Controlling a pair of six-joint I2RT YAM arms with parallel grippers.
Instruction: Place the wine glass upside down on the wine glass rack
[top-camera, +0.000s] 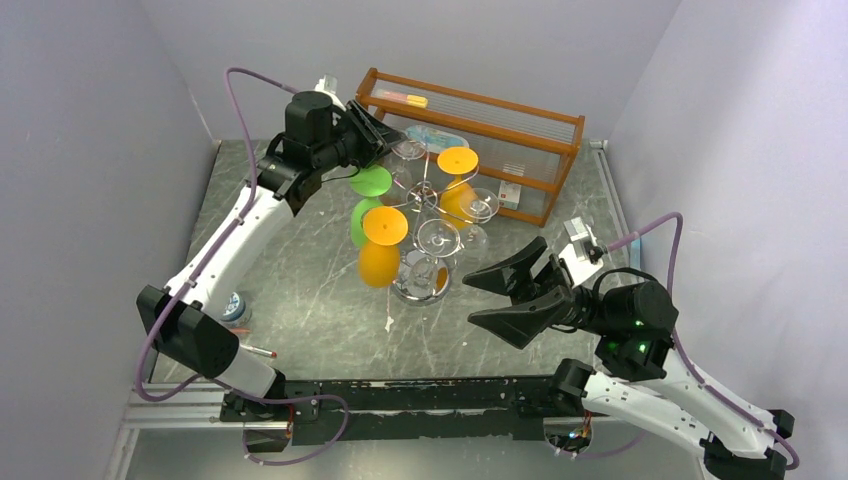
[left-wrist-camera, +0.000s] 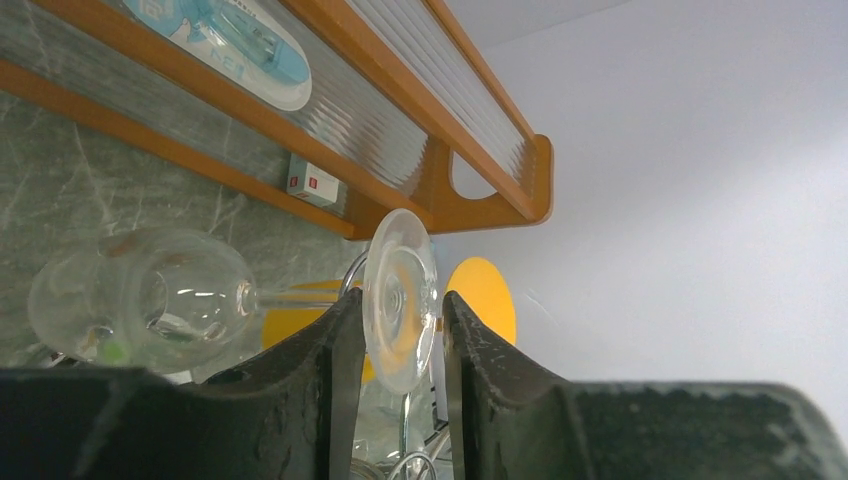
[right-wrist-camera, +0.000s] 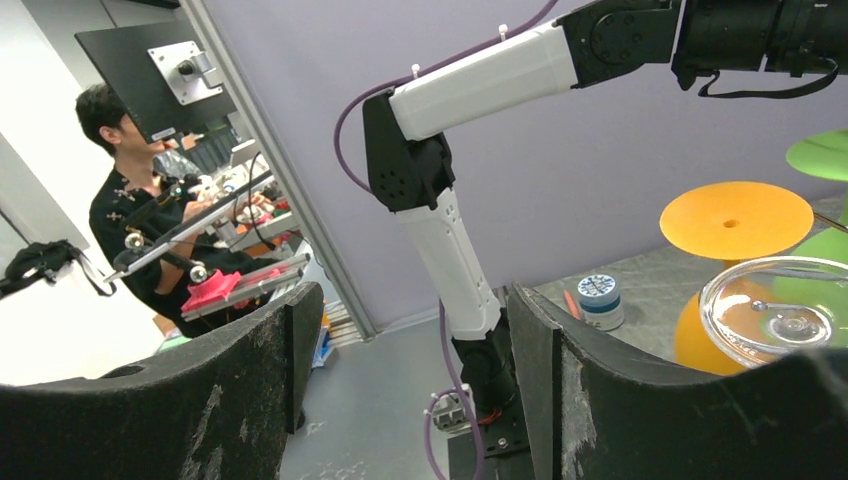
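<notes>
The chrome wire wine glass rack (top-camera: 426, 192) stands mid-table with orange, green and clear glasses hanging upside down on it. My left gripper (top-camera: 386, 140) is at its far left side. In the left wrist view the clear wine glass (left-wrist-camera: 150, 300) has its stem by a chrome wire loop. Its round foot (left-wrist-camera: 400, 300) stands between my left gripper's (left-wrist-camera: 400, 296) fingers. The jaws are slightly apart, with a thin gap beside the foot. My right gripper (top-camera: 478, 298) is open and empty, right of the rack; it also shows in the right wrist view (right-wrist-camera: 405, 330).
A brown wooden shelf unit (top-camera: 470, 118) stands behind the rack, with a blue pack and a small box on it. A blue-capped jar (top-camera: 235, 305) and a red pen (top-camera: 262, 351) lie near the left arm's base. Purple-grey walls close in the sides.
</notes>
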